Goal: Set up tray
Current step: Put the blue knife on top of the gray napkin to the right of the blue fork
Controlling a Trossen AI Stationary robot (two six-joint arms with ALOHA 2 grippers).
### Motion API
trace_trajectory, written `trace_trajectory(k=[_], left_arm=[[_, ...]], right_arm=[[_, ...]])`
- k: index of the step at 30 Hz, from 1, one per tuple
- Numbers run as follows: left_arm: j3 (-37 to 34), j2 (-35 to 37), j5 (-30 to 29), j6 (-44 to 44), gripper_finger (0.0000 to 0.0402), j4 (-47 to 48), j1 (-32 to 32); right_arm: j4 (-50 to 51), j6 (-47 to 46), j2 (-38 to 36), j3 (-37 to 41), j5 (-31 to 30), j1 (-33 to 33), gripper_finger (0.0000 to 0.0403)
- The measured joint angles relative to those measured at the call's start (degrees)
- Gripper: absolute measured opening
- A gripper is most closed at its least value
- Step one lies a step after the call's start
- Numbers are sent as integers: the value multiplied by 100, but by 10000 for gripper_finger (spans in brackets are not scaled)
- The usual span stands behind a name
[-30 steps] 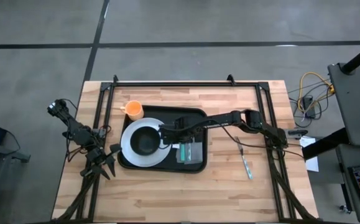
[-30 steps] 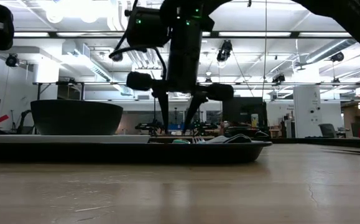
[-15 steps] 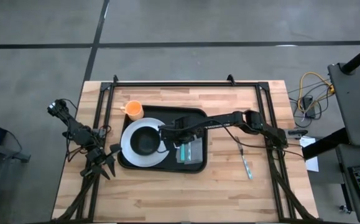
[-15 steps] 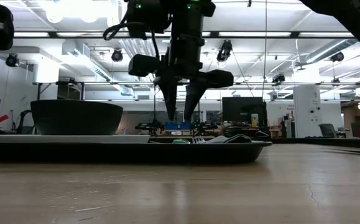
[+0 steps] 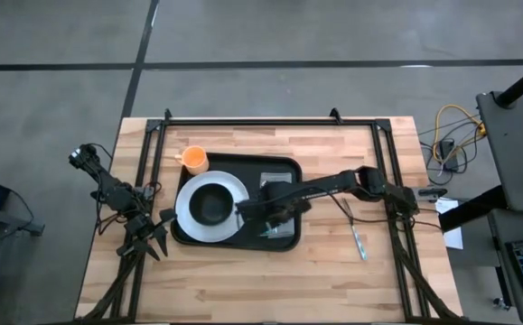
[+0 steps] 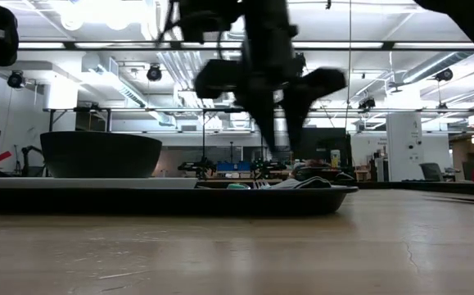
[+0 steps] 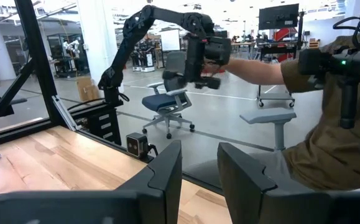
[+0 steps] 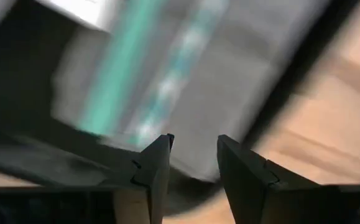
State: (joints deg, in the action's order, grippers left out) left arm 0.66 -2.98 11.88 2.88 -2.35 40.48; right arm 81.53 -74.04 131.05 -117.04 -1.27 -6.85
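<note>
Since a second ago, our right end effector (image 5: 275, 217) has swung from the tray's (image 5: 282, 165) middle toward its near edge, over the grey napkin (image 8: 229, 81) with green utensils (image 8: 114, 74); its fingers stand apart, holding nothing. Our tray lies mid-surface, carrying the white plate (image 5: 189, 188) and black bowl (image 5: 210, 203). Our left end effector (image 5: 153, 232) waits at the surface's (image 5: 243, 280) left edge, fingers apart.
</note>
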Motion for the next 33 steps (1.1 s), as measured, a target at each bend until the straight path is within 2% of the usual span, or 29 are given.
trace_trajectory(k=[5, 9, 12, 15, 18, 26, 33], left_arm=[[1, 0, 0, 1, 85, 0, -1], [1, 2, 0, 1, 85, 0, 0], [0, 0, 1, 1, 85, 0, 1], [0, 0, 0, 1, 85, 0, 0], [0, 0, 0, 1, 85, 0, 0], [1, 2, 2, 1, 85, 0, 0], [1, 0, 0, 0, 85, 0, -2]], right_arm=[[434, -240, -661, 636, -639, -103, 116], [217, -878, -1829, 2079, -739, -196, 118], [-1090, -1185, -2993, 3610, -801, -275, 121], [-3154, -1330, -3903, 5028, -483, -404, 125], [-3782, -1663, -4436, 5961, -397, -578, 128], [-3679, -2458, -5154, 7125, -125, -1272, 125], [-3291, -2990, -5673, 7422, -158, -1885, 116]])
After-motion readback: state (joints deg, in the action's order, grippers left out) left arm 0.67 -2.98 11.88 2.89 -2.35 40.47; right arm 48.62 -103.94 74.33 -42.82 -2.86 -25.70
